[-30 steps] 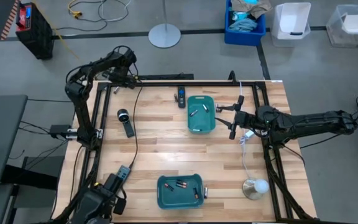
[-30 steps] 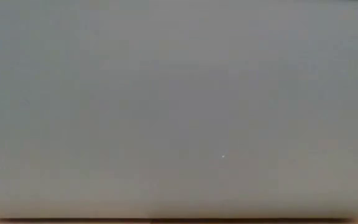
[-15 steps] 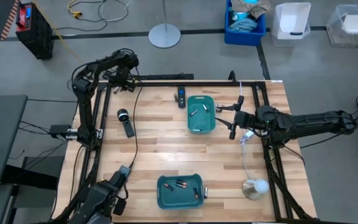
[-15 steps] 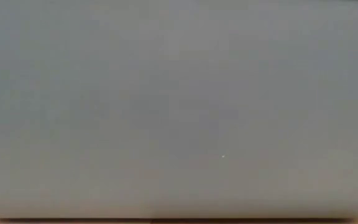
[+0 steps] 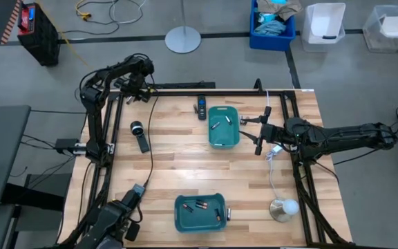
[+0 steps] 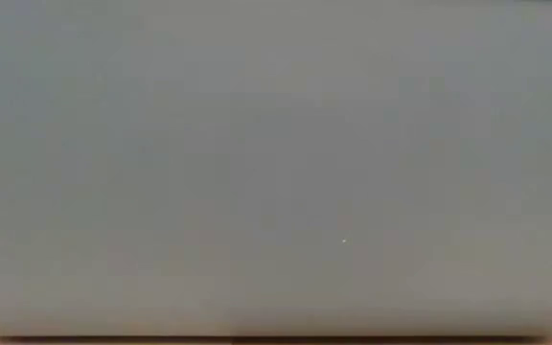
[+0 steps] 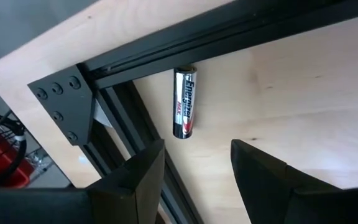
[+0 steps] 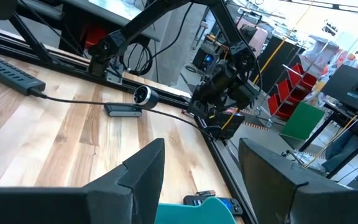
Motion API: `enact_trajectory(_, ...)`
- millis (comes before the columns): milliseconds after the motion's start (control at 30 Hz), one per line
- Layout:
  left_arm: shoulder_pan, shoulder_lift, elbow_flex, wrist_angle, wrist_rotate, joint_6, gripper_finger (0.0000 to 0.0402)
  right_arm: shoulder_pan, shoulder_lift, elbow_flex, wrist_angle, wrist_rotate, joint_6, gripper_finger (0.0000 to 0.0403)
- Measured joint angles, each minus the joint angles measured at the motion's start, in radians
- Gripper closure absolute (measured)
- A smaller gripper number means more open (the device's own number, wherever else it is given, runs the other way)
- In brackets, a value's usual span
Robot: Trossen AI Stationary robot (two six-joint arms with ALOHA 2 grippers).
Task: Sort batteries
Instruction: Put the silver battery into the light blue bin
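The left pincer [image 7: 194,180], having swung to the table's [image 5: 185,166] far corner and settled, hangs wide above a battery [image 7: 184,102] against the frame [image 7: 166,43], seemingly ready to grab.

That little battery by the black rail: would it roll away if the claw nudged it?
Probably. The battery is a smooth cylinder lying flat on bare wood, so a sideways nudge could roll it. Its glossy skin may slip between the open left gripper fingers. The rail touching one end might stop it.
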Motion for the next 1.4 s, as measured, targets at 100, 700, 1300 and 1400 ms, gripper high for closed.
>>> enact_trajectory(100, 0.0, 0.0, 0.0, 0.002, 0.005, 0.002, 0.0223, 0.0, 0.0, 0.0, 0.0, 0.0, 0.0, 0.0182)
enact_trajectory(700, -0.093, -0.135, -0.174, 0.281, -0.181, -0.005, 0.0223, 0.0, 0.0, 0.0, -0.006, 0.0, -0.003, 0.0182)
enact_trajectory(1300, -0.044, -0.352, -0.64, 0.921, -0.057, -0.187, 0.0271, -0.003, 0.0, 0.0, 0.022, 0.0, -0.045, 0.0182)
enact_trajectory(1400, -0.018, -0.353, -0.652, 0.956, -0.057, -0.184, 0.0275, -0.003, 0.0, 0.0, 0.023, 0.0, -0.039, 0.0182)
